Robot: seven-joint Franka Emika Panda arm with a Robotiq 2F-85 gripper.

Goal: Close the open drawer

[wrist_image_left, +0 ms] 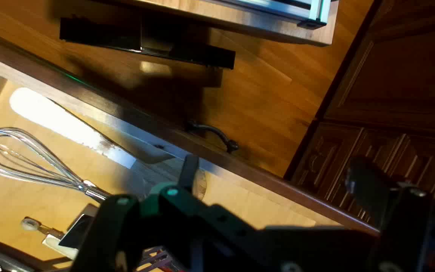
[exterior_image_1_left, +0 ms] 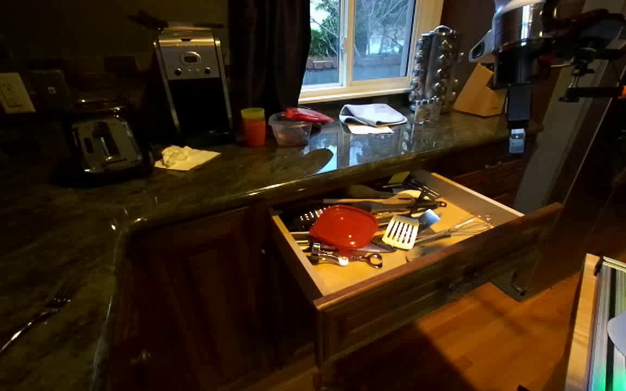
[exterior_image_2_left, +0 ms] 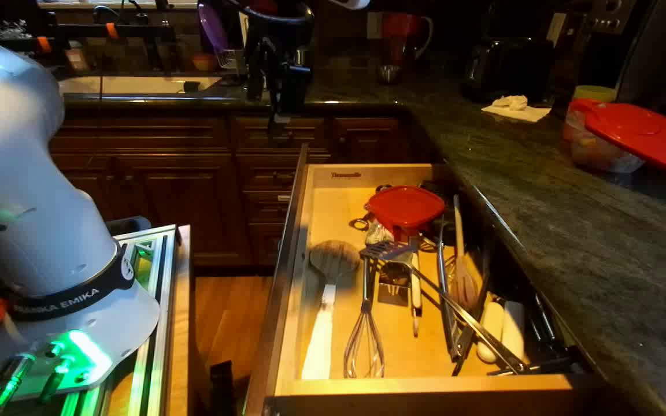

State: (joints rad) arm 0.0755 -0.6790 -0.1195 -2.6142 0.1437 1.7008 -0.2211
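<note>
The drawer (exterior_image_1_left: 427, 298) stands pulled far out from under the counter. Its dark brown panel front and pale wooden box show in both exterior views, with the front's top edge (exterior_image_2_left: 288, 260) facing the robot base. A dark curved handle (wrist_image_left: 215, 132) is on the front in the wrist view. My gripper (exterior_image_1_left: 517, 144) points down, above the level of the drawer and apart from it. It also shows at the top in an exterior view (exterior_image_2_left: 278, 115). In the wrist view my gripper (wrist_image_left: 274, 170) is open and empty, its fingers wide apart, with the drawer front's edge below them.
In the drawer lie a red lid (exterior_image_1_left: 345, 227), a whisk (exterior_image_2_left: 365, 344), a slotted turner (exterior_image_1_left: 401, 232) and several other utensils. The granite counter (exterior_image_2_left: 610, 231) overhangs the drawer's back. The robot's wooden stand (exterior_image_2_left: 182, 289) is opposite the front. A black object (wrist_image_left: 145, 43) lies on the floor.
</note>
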